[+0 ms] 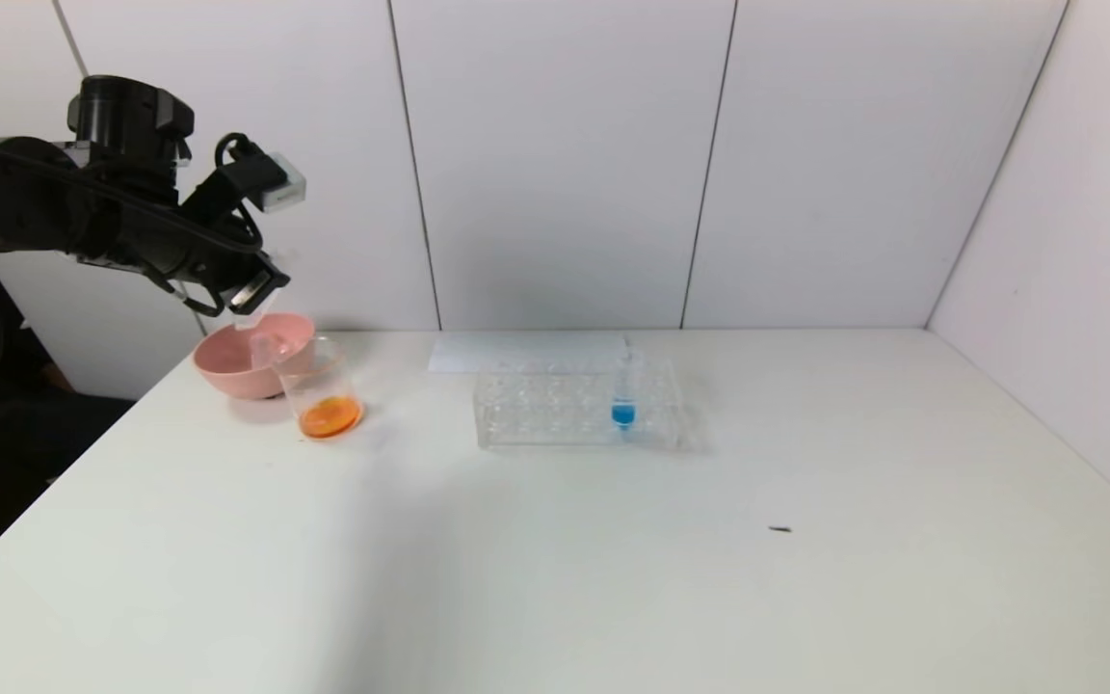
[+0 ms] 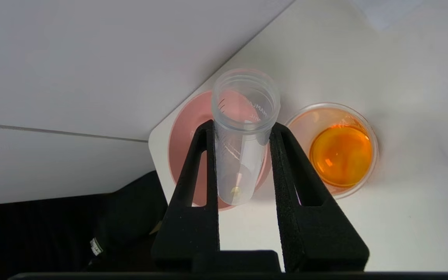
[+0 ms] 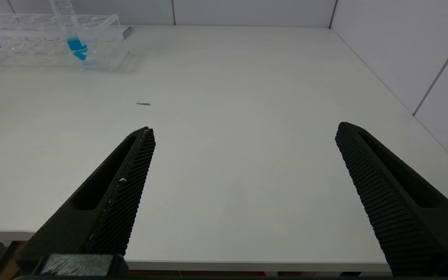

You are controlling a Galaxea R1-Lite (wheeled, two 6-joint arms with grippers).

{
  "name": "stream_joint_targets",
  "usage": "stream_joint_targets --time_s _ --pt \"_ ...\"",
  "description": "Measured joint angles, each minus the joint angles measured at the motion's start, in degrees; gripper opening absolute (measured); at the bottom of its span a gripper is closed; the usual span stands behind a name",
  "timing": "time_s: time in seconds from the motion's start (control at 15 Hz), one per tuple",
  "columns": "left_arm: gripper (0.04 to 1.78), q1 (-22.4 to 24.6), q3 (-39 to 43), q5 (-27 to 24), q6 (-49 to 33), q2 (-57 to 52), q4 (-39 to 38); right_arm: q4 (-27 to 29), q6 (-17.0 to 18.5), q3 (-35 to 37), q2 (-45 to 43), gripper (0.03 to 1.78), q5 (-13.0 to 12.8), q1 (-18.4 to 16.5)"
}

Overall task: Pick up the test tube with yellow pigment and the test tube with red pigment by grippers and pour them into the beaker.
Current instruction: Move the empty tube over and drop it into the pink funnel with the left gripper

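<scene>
Test tube with yellow pigment (image 2: pixel 243 136), all but drained, sits clamped between the left gripper (image 2: pixel 243 128) fingers, closed bottom hanging over the pink bowl (image 2: pixel 181 147), with the beaker (image 2: pixel 340 155) of orange liquid just beside the gripper. Clear, thin-walled and smooth, the tube looks light, stiff, slippery and breakable; a hold on its upper body, as now, seems safest, with modest squeeze. Right gripper (image 3: pixel 243 155) hangs parked low over the table (image 3: pixel 247 97), fingers wide apart.
</scene>
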Motion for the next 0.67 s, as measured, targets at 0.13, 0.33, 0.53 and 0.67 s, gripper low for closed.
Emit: stream_joint_targets --time_s 0.13,0.33,0.53,0.67 --pt "0.44 1.48 1.77 0.09 -2.89 -0.55 -3.67 0.00 0.02 0.00 0.00 1.70 0.00 0.00" --pt "0.44 2.63 4.47 0.07 -8.79 -0.98 -7.28 0.00 0.02 0.00 0.00 1.70 0.00 0.00" --pt "0.44 3.05 5.81 0.55 -14.19 -1.18 -7.50 0.00 0.00 0.00 0.00 1.70 0.00 0.00" --pt "0.44 3.27 6.10 0.60 -16.70 -1.29 -7.63 0.00 0.02 0.00 0.00 1.70 0.00 0.00"
